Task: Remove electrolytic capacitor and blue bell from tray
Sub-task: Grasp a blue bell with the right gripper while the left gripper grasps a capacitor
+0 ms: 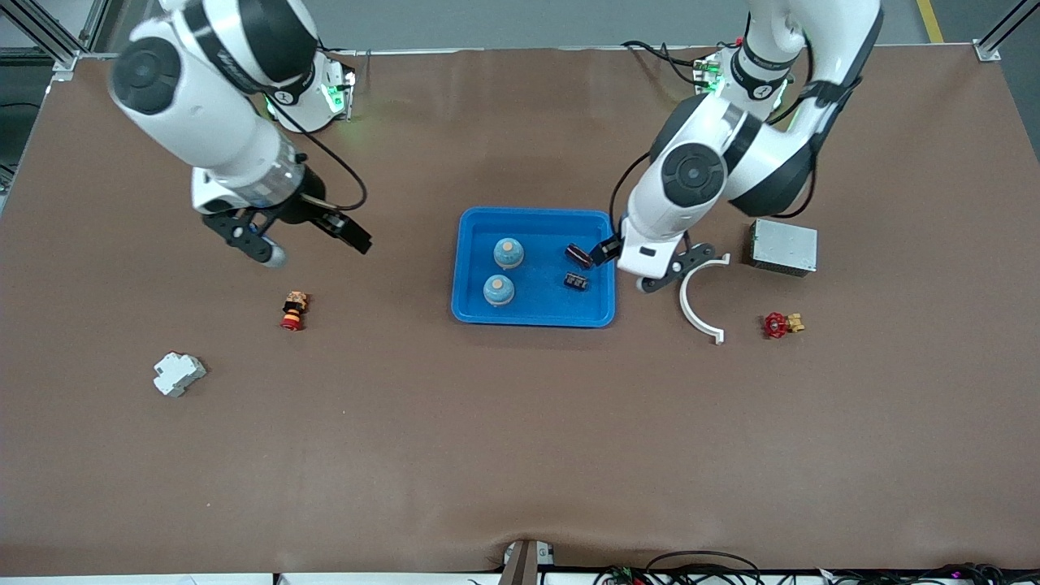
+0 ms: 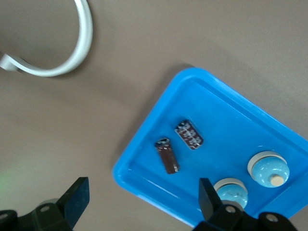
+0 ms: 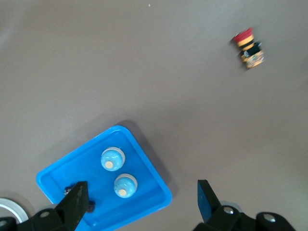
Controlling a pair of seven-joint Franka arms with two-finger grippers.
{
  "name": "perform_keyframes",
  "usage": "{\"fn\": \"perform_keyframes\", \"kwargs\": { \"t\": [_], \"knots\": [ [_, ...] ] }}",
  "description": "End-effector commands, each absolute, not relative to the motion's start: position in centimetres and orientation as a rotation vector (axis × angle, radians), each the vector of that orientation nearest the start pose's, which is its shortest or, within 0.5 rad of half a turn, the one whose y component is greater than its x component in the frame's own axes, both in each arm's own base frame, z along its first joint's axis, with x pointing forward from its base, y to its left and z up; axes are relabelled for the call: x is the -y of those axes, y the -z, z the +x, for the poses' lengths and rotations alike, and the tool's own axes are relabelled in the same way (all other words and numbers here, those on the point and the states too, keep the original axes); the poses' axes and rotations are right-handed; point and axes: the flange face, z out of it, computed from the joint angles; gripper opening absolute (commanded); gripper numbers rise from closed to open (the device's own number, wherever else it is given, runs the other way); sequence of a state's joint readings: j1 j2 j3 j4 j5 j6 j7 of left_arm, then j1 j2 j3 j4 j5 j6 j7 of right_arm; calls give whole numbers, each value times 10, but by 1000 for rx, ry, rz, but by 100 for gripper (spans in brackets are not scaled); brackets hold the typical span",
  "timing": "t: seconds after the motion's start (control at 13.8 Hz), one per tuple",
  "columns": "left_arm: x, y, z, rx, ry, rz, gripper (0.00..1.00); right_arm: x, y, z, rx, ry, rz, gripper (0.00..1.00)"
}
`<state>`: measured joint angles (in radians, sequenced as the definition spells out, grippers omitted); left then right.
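Two bells (image 1: 508, 253) and two capacitors (image 1: 578, 256) are held in the blue tray (image 1: 479, 313). Left pincer (image 1: 650, 264) and right pincer (image 1: 313, 240) are spread apart, empty.

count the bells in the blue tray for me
2, both in the blue tray toward the right arm's end: one bell farther from the front camera, the other bell just nearer. None looks hidden.

The bench (image 1: 520, 455) is covered edge to edge by a matte brown mat. Aluminium frame posts (image 1: 49, 32) are seen at its corners. Grey floor with a yellow line (image 1: 930, 20) is visible above. Cables (image 1: 699, 565) are bunched along the nearest edge.
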<state>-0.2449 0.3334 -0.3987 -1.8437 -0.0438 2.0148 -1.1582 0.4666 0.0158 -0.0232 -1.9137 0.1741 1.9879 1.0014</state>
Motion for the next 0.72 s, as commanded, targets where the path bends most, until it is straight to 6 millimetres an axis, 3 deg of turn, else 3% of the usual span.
{"fn": "perform_keyframes", "kwargs": {
  "t": [0.0, 0.36, 0.65],
  "knots": [
    [383, -333, 491, 953, -337, -2982, 99, -290, -472, 483, -993, -52, -2793, 100],
    [415, -277, 475, 1091, -305, -2885, 85, -366, -405, 455, -1070, -18, -2812, 100],
    [436, -240, 465, 1262, -297, -2853, 74, -409, -344, 438, -1096, 1, -2837, 100]
  ]
}}
